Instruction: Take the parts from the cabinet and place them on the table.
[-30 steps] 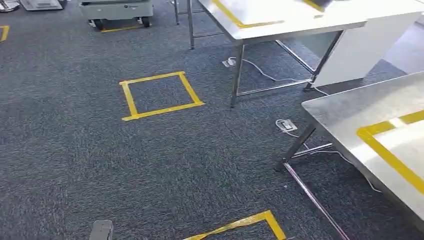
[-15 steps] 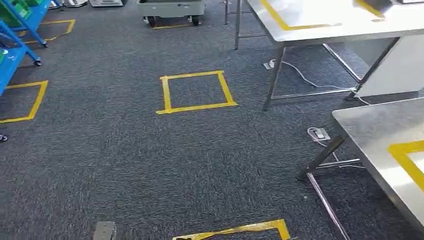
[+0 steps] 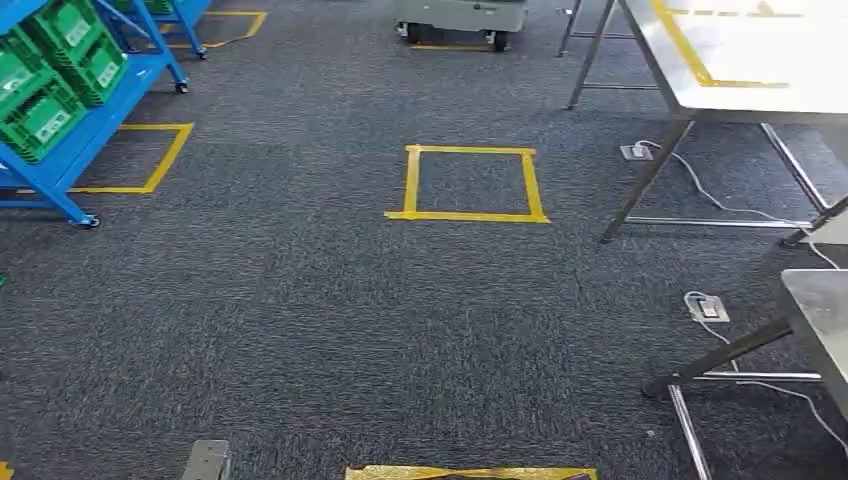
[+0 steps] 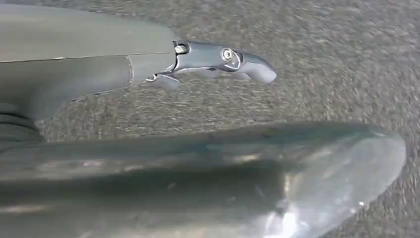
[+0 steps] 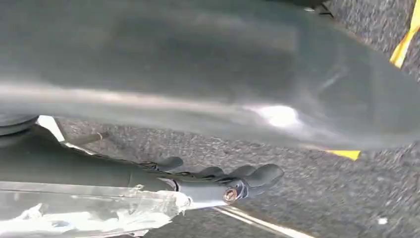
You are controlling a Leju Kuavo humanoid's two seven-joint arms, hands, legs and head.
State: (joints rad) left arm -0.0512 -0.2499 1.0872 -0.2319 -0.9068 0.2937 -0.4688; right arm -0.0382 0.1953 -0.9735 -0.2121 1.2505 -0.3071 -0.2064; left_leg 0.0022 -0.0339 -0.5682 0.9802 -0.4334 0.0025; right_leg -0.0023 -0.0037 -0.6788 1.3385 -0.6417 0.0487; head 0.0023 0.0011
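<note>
A blue cabinet rack (image 3: 112, 122) stands at the far left of the head view, with green bins (image 3: 42, 112) on its shelves; what is in the bins is not visible. A steel table (image 3: 770, 65) with a yellow tape outline is at the far right, and the corner of a nearer steel table (image 3: 825, 312) shows at the right edge. My left hand (image 4: 218, 59) hangs over the grey carpet, fingers stretched out, holding nothing. My right hand (image 5: 223, 181) also hangs above the carpet, fingers loosely extended and empty.
A yellow tape square (image 3: 470, 183) marks the carpet ahead, another (image 3: 150, 160) lies beside the rack, and a tape strip (image 3: 470, 472) is at my feet. A grey wheeled cart (image 3: 462, 15) stands far back. Floor sockets (image 3: 708, 306) and cables lie by the table legs.
The camera has turned left: tables and tape square slid rightward in the picture, and the blue rack with green bins came into view at the left.
</note>
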